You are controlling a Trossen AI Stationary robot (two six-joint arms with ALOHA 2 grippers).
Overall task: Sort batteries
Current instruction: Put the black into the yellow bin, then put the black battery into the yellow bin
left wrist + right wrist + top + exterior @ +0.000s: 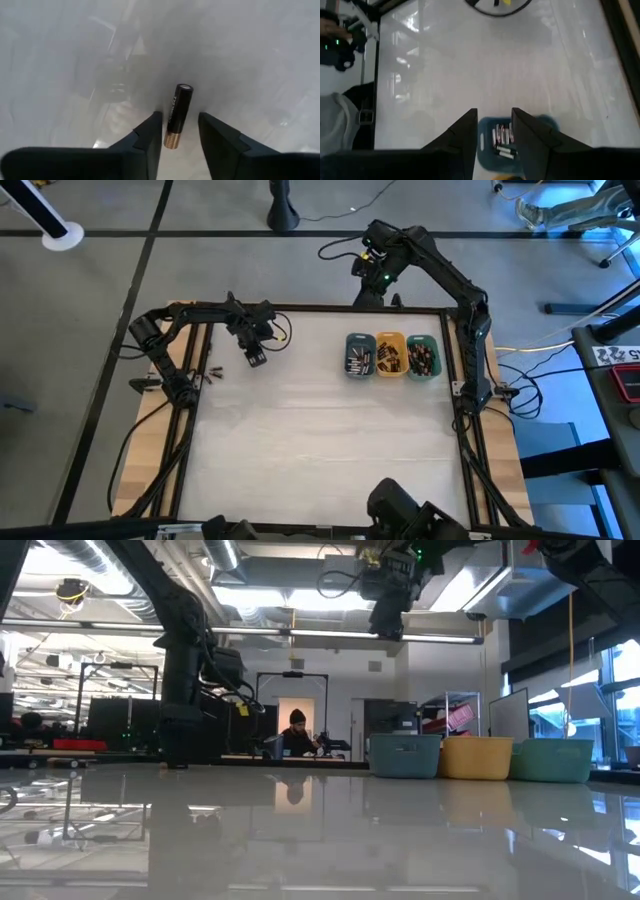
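Near the tabletop's far left corner, the left gripper (pixel 179 134) is about to pinch a single battery (pixel 178 116) by its copper end; such a shallow hold could slip. The right gripper (pixel 492 131) hangs empty, fingers apart, over the blue tray (pixel 488 131).

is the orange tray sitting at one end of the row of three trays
No, in the high view the orange tray sits in the middle, with the slate-blue tray on one side and the green tray on the other.

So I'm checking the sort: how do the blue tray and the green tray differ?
The blue tray sits at the row's left end, the green tray at its right end. The blue tray holds silvery batteries, the green tray darker batteries. Both are small oblong trays flanking the orange tray.
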